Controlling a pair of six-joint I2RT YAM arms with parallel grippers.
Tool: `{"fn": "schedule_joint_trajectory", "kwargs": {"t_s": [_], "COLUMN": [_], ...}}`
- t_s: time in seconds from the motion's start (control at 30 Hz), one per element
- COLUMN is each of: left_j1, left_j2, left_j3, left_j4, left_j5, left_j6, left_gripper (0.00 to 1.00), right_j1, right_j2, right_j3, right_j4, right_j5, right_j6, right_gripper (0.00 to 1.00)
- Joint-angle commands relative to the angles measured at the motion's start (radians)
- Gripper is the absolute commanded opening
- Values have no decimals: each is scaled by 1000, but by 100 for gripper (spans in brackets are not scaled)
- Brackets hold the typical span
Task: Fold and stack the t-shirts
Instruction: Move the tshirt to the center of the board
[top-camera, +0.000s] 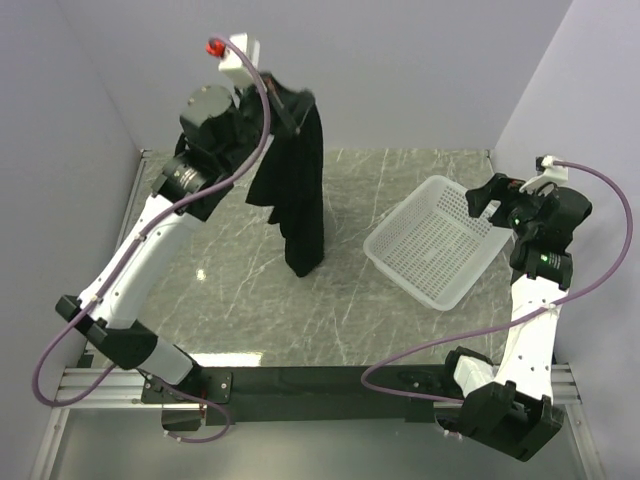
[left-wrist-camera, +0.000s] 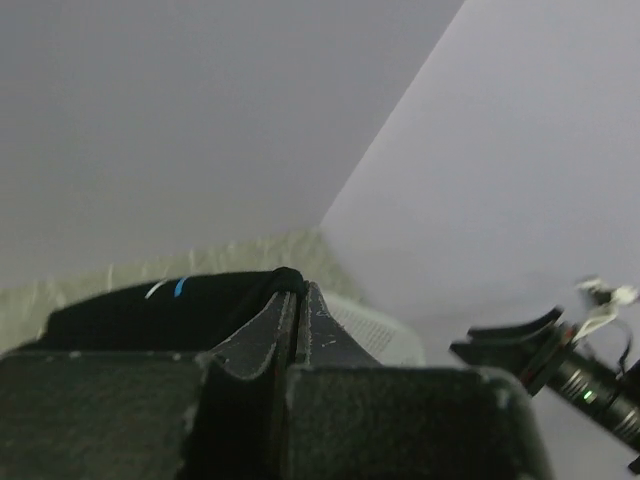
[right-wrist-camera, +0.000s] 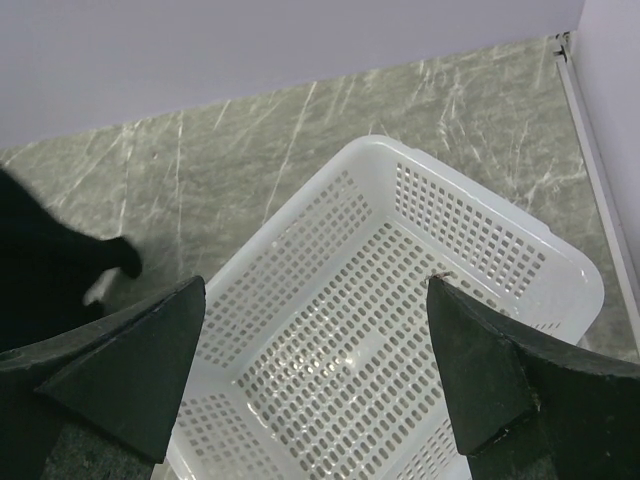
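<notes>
The black t-shirt (top-camera: 300, 190) hangs in a long bunched drape from my left gripper (top-camera: 287, 103), which is raised high over the back of the table. Its lower end reaches down to about the table top. In the left wrist view the fingers (left-wrist-camera: 320, 325) are pressed together, with a fold of the t-shirt (left-wrist-camera: 150, 310) pinched at the tips of the left gripper (left-wrist-camera: 294, 292); a light-blue mark shows on the cloth. My right gripper (top-camera: 482, 196) is open above the basket with nothing between its fingers. In the right wrist view, the right gripper (right-wrist-camera: 316, 290) hovers there, with the t-shirt (right-wrist-camera: 40, 270) at the left edge.
A white perforated basket (top-camera: 392, 262) sits tilted on the right of the grey marble table (top-camera: 230, 290), its rim (right-wrist-camera: 375, 145) under my right gripper and nothing inside it. Walls close off the back and both sides. The basket (left-wrist-camera: 385, 335) also shows past the left fingers.
</notes>
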Motion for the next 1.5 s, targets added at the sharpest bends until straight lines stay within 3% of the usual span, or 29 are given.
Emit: {"fn": "schedule_joint_trajectory", "kwargs": {"t_s": [0.0, 0.03, 0.17, 0.27, 0.37, 0.57, 0.77, 0.97, 1.13, 1.23, 1.47], "left_j1": [7, 9, 10, 10, 10, 9, 16, 24, 27, 27, 30], "left_j2": [-124, -162, -257, -351, -429, -538, -555, -518, -503, -500, -540], "left_j3": [-111, -204, -459, -680, -838, -969, -1006, -1006, -1015, -1029, -1076], "left_j4": [16, 10, -41, -29, -30, -85, -50, 11, 65, 73, 74], "left_j5": [-33, -49, -128, -178, -217, -361, -441, -429, -392, -382, -385], "left_j6": [-36, -38, -50, -55, -58, -50, -50, -86, -105, -118, -135], "left_gripper": [1, 1, 23, 54, 76, 98, 99, 99, 99, 99, 99], "right_j1": [-7, -7, -6, -1, 16, 84, 242, 302, 295, 266, 197], "right_j2": [-2, 0, 11, 9, 12, 26, 58, 90, 97, 55, -64], "right_j3": [-9, -15, -32, -50, -64, -65, -38, 4, 4, -28, -160], "right_j4": [34, 35, 20, -3, -32, -104, -181, -262, -266, -272, -344], "right_j5": [-13, -21, -59, -117, -156, -188, -162, -111, 283, 424, 587], "right_j6": [-24, -30, -79, -152, -217, -335, -393, -433, -334, -288, -131], "right_gripper": [97, 97, 97, 97, 97, 97, 97, 96, 96, 93, 89]}}
